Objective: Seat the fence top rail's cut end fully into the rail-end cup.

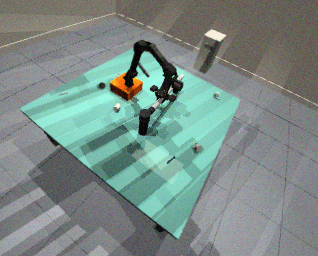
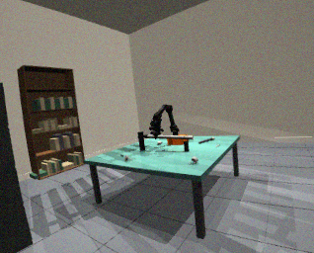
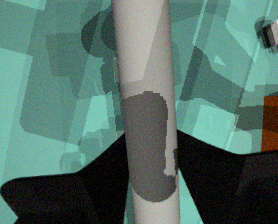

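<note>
On the teal table (image 1: 203,182) (image 2: 161,164) (image 3: 30,100), mid-frame, the gripper (image 1: 162,96) (image 2: 156,135) (image 3: 148,133) pinches the rail (image 1: 156,104) (image 2: 178,137) (image 3: 142,45); seating seems underway, wanting an aligned push toward the post (image 1: 143,124) (image 2: 141,143)

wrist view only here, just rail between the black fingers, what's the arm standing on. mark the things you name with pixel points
Observer: An orange box (image 1: 119,90) (image 2: 175,142) (image 3: 271,125).
Operator: ok and the big post, upright or leaning
Observer: The big post (image 1: 144,122) (image 2: 141,142) stands upright.
Operator: any furniture behind the table
Observer: Yes, a bookcase (image 2: 24,116) against the wall in the exterior view.
</note>
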`<state>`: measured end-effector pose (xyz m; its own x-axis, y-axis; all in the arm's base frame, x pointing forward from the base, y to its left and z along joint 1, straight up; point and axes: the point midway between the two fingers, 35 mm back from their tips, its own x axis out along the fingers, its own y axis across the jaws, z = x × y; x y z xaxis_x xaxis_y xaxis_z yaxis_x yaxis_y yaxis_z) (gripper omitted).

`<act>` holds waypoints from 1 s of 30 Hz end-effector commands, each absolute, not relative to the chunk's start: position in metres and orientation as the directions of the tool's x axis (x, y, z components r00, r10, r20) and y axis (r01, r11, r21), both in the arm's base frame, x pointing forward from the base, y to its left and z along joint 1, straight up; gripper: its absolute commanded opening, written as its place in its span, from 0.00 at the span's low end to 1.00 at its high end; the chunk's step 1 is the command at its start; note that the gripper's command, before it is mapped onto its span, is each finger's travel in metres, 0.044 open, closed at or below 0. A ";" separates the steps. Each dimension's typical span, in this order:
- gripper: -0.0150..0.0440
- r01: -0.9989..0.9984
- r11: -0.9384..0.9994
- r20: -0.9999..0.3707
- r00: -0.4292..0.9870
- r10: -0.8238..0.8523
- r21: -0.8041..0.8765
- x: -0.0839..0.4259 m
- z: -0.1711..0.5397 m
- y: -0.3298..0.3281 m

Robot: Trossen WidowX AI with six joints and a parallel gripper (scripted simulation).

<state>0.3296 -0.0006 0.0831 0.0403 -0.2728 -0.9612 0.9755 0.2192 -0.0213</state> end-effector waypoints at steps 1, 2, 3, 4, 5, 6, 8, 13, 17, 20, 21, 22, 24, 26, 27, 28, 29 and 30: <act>0.25 0.976 0.219 -0.958 0.052 -0.283 -0.012 0.333 0.087 -0.006; 0.25 0.975 0.219 -0.961 0.040 -0.273 -0.021 0.330 0.083 -0.001; 0.25 0.975 0.219 -0.961 0.040 -0.273 -0.021 0.330 0.083 -0.001; 0.25 0.975 0.219 -0.961 0.040 -0.273 -0.021 0.330 0.083 -0.001; 0.25 0.975 0.219 -0.961 0.040 -0.273 -0.021 0.330 0.083 -0.001; 0.25 0.975 0.219 -0.961 0.040 -0.273 -0.021 0.330 0.083 -0.001; 0.25 0.975 0.219 -0.961 0.040 -0.273 -0.021 0.330 0.083 -0.001; 0.39 0.975 0.219 -0.961 0.040 -0.273 -0.021 0.330 0.083 -0.001; 0.57 0.975 0.219 -0.961 0.040 -0.273 -0.021 0.330 0.083 -0.001; 0.70 0.975 0.219 -0.961 0.040 -0.273 -0.021 0.330 0.084 -0.001; 0.74 0.975 0.219 -0.961 0.040 -0.272 -0.021 0.329 0.085 0.001; 0.79 0.975 0.219 -0.961 0.040 -0.272 -0.021 0.329 0.087 0.003; 0.88 0.975 0.219 -0.962 0.040 -0.271 -0.021 0.328 0.093 0.009; 0.97 0.975 0.219 -0.962 0.040 -0.271 -0.022 0.327 0.101 0.018; 1.00 0.975 0.219 -0.962 0.039 -0.270 -0.022 0.326 0.105 0.023; 1.00 0.975 0.219 -0.962 0.039 -0.270 -0.022 0.324 0.110 0.028; 1.00 0.975 0.219 -0.962 0.039 -0.270 -0.022 0.323 0.114 0.033; 1.00 0.975 0.220 -0.962 0.039 -0.269 -0.022 0.322 0.118 0.036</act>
<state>0.3240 0.0231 0.1049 0.0313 -0.2742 -0.9612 0.9752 0.2192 -0.0308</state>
